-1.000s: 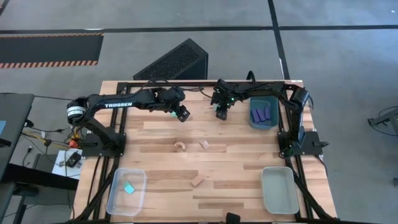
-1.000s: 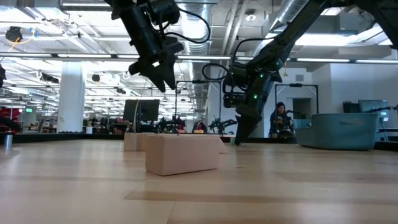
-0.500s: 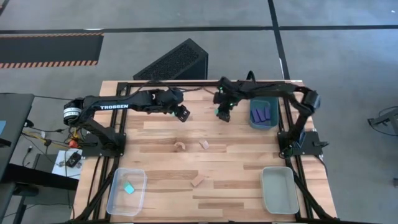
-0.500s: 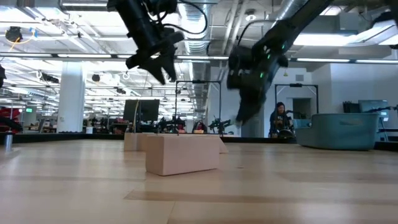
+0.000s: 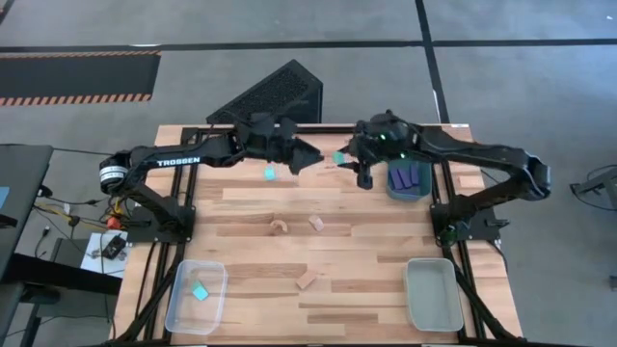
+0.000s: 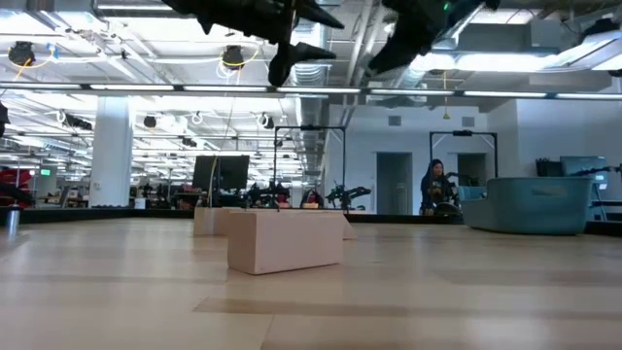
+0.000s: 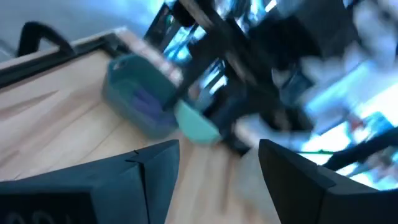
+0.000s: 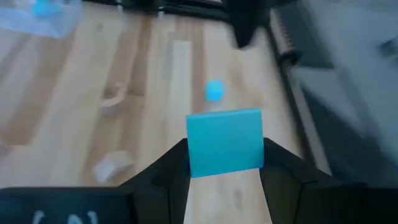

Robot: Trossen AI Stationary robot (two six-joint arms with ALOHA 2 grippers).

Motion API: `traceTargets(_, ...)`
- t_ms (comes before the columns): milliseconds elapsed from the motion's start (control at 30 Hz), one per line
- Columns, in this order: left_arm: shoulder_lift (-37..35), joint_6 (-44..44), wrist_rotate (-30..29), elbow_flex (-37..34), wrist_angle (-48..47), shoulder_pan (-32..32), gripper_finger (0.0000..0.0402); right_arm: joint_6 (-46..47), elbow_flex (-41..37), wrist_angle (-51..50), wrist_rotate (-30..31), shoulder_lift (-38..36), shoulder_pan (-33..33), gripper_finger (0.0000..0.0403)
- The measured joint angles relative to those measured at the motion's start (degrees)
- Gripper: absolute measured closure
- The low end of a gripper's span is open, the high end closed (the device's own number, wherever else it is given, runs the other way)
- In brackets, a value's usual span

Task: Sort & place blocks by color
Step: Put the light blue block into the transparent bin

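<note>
My right gripper (image 5: 343, 158) is raised above the far middle of the table and is shut on a teal cube (image 8: 225, 146). My left gripper (image 5: 312, 159) hovers just to its left, pointing at it with its fingers open; in the left wrist view (image 7: 217, 180) the cube (image 7: 196, 124) shows beyond the fingertips. A second teal cube (image 5: 270, 173) lies flat on the wood below the left arm. Dark blue bars (image 5: 405, 176) lie in the dark teal tray (image 5: 389, 185). A third teal cube (image 5: 200, 292) lies in the clear tray (image 5: 179, 306). Three pale wood pieces (image 5: 280, 226) (image 5: 315, 224) (image 5: 307, 280) rest mid-table. My right gripper pinches the teal cube between its two fingers (image 8: 171, 165), one on each of two opposite side faces (image 8: 194, 155). The fingers come from the table's right, slanting toward the left. The cube is lifted clear of the table, high above it.
A grey tray (image 5: 432, 292) sits at the near right corner and a dark ribbed box (image 5: 275, 94) lies off the far edge. In the low view a pale wood block (image 6: 285, 240) stands close to the camera, with both grippers high above it (image 6: 301, 39) (image 6: 403, 44).
Both grippers have risen high above the table. My right gripper has lifted the teal cube clear and turned toward the left arm. My left gripper has swung right and tipped to level, toward that cube. A teal cube now shows where the left gripper stood.
</note>
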Motion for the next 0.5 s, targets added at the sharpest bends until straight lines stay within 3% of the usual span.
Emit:
traceTargets(100, -0.01, -5.43, -1.34, 0.02, 1.43, 1.13, 0.0192, -3.34, 0.0, 1.0, 8.44, -2.01, 3.71, 0.0231)
traceTargets(267, 0.02, -6.32, -2.22, 0.0, 3.88, 1.11, 0.0159, -5.31, 0.0, 3.08, 19.7, -2.24, 8.41, 0.0224)
traceTargets(500, 0.02, -6.48, -3.43, 0.0, 5.88, -1.13, 0.0115, -7.52, 0.0, 8.63, 24.64, -2.06, 11.27, 0.0227)
